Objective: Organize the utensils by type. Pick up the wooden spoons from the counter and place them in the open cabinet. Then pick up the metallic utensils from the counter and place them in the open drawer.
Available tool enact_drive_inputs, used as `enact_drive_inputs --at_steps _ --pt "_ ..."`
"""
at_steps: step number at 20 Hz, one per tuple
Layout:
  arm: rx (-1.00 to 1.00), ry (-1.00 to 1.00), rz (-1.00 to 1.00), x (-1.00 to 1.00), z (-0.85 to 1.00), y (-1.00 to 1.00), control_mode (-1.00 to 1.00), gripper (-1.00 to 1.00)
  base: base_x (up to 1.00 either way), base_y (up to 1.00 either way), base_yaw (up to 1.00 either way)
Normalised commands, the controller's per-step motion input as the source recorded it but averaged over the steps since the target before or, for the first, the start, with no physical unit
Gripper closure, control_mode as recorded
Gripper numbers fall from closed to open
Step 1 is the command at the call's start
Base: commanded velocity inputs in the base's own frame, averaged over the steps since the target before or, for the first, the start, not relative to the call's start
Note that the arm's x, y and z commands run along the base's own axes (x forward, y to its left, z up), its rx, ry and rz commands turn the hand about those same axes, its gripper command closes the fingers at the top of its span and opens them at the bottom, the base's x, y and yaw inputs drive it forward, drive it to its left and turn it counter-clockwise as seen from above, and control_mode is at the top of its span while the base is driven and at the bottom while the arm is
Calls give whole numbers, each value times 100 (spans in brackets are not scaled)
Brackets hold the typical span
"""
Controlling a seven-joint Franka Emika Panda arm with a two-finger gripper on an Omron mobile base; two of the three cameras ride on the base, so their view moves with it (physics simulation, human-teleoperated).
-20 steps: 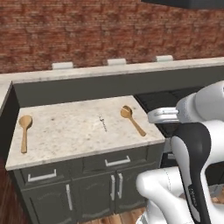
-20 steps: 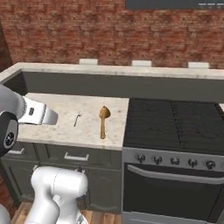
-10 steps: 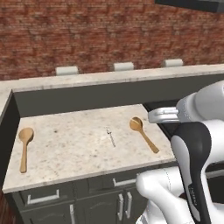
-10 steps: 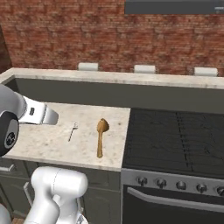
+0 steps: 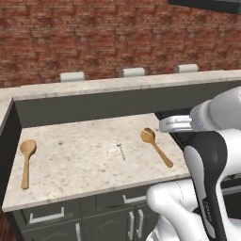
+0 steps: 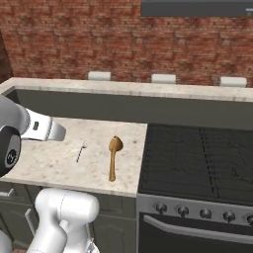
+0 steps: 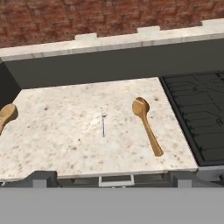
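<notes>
Jaws are wide open with nothing in them. Out ahead of them on the counter, a fork sits between two wooden spoons.

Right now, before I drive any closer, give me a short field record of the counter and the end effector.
counter: beige stone, stove on its right
right wooden spoon: flat, near the stove side
left wooden spoon: flat, near the far left edge
fork: between the two spoons, apart from both
end effector: open, holding nothing
placed so far: none
</notes>
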Motion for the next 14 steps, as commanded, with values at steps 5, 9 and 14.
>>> enact_drive_inputs --at_steps 5,9,14 --pt "0 0 0 0 0 0 100 -100 48 17 0" --pt "0 0 0 0 0 0 100 -100 64 26 0" --pt "0 0 0 0 -1 0 -100 -100 37 16 0"
